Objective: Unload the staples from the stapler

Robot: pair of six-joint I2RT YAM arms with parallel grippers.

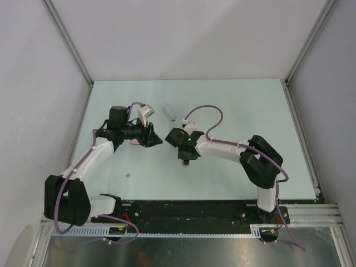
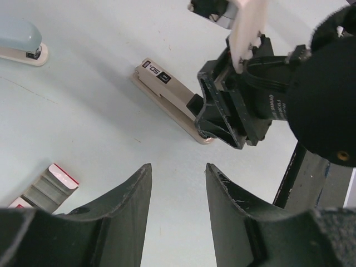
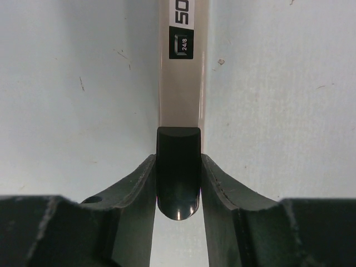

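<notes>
The long beige stapler [image 2: 167, 92] with a black rear end lay flat near the middle of the pale green table [image 1: 233, 111], a little toward its near edge. From above it was largely hidden under the right wrist, so that placing is a best reading.

The right gripper [image 3: 178, 162] was part open around the stapler's black rear end, one finger on each side of it. The stapler's long axis ran straight ahead from those fingers, in line with them, with its front end pointing away. The left gripper [image 2: 178, 169] stood open and empty, near the stapler but apart from it. From that side the stapler lay ahead and slantwise, with its front end off to the left. The right arm was therefore the nearer one, already at the stapler, and any pull on the rear end would probably go along that long axis.

A black square label on the top face read "24/8". Beyond it were large figures that looked like "50", cut off at the frame edge in the right wrist view.

A light blue stapler [image 2: 22, 39] sat farther off toward the far edge. A small pink-red and white block with a grey ribbed body [image 2: 49, 184] lay near the left gripper.
</notes>
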